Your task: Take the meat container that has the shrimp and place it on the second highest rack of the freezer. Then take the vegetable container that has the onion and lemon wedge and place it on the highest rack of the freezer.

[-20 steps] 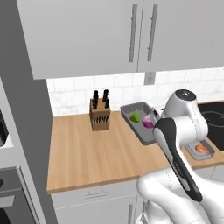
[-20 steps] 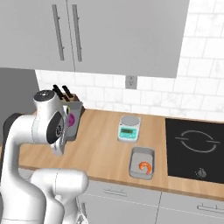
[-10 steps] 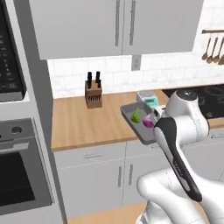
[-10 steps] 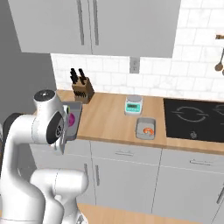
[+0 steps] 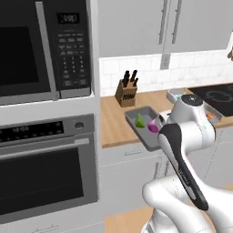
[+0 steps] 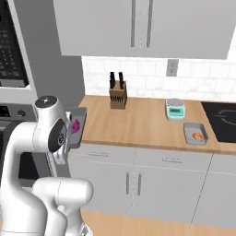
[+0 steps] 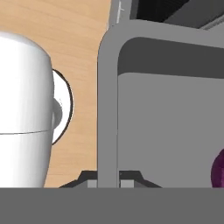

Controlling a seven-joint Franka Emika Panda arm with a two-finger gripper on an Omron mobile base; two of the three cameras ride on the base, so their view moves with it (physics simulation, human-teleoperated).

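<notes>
Gripping the near wall of the vegetable container, I am pinching its grey rim between my two fingers, as the hand view shows, with my gripper closed tight on that thin edge. Inside the tray the onion is peeking in at the right edge of the hand view as a dark magenta curve.

From the left base view I am holding the vegetable container off the front edge of the wooden counter, roughly level, with the green lemon wedge sitting toward its left side and the onion just beside it on the right. My own arm is covering the tray's right end, so the gripper itself is hidden there. From the right base view the same tray is showing just past my elbow, near the counter's left end, with the magenta ball visible in it.

The meat container with the orange shrimp is resting on the counter near the dark cooktop, well apart from me, just in front of a small kitchen scale. A knife block is standing against the tiled wall. To my left, a microwave is sitting above a built-in oven.
</notes>
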